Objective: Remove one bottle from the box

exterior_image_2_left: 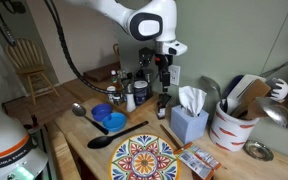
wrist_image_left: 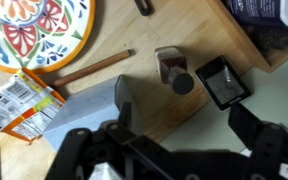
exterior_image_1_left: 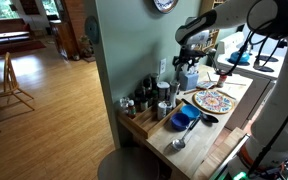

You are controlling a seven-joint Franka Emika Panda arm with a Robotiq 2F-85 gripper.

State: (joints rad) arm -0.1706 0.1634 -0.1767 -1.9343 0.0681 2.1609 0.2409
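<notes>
The light wooden box (exterior_image_1_left: 137, 124) stands at the end of the counter with several small bottles and jars (exterior_image_2_left: 129, 95) in it. One small dark bottle (exterior_image_2_left: 162, 102) stands upright on the counter outside the box, near the wall; in the wrist view it (wrist_image_left: 174, 72) shows from above. My gripper (exterior_image_2_left: 162, 68) hangs right above this bottle, apart from it. In the wrist view its fingers (wrist_image_left: 174, 138) are spread wide with nothing between them. It also shows in an exterior view (exterior_image_1_left: 188, 64).
A patterned round plate (exterior_image_2_left: 142, 158), two blue bowls (exterior_image_2_left: 111, 120), a metal spoon (exterior_image_2_left: 79, 108) and a black ladle (exterior_image_2_left: 106, 140) lie on the counter. A blue-grey tissue box (exterior_image_2_left: 189, 122), a utensil crock (exterior_image_2_left: 234, 120), a pencil (wrist_image_left: 94, 66) and a black square object (wrist_image_left: 222, 82) stand nearby.
</notes>
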